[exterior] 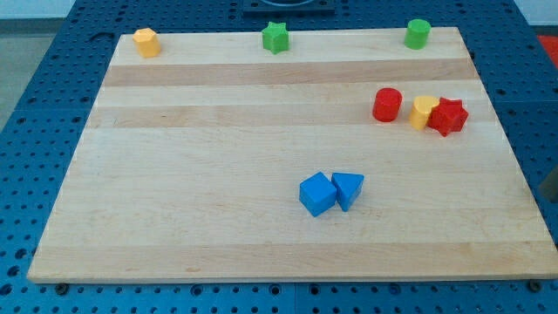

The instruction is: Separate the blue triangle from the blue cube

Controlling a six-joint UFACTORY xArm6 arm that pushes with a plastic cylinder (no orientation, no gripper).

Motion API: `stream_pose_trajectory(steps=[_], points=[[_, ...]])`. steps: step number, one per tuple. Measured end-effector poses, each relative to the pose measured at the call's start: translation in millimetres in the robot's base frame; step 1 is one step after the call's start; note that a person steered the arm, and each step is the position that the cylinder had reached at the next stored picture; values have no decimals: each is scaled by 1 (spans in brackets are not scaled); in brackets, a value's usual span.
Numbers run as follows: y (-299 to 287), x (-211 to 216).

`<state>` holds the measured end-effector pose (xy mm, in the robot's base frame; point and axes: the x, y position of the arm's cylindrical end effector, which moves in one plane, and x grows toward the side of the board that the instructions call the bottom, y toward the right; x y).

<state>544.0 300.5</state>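
The blue cube sits on the wooden board, below the middle. The blue triangle lies right beside it on the view's right, touching it or nearly so. A dark piece of the rod shows at the view's right edge, just off the board; my tip is far to the right of both blue blocks and touches no block.
A red cylinder, a yellow block and a red star cluster at the upper right. Along the top edge stand an orange block, a green star and a green cylinder.
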Motion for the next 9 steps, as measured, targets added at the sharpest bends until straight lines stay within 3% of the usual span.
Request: stream_pose_trajectory(steps=[2,4,7,9], points=[[-166,7],[-255,-44],[-311,-79],[-316,-43]])
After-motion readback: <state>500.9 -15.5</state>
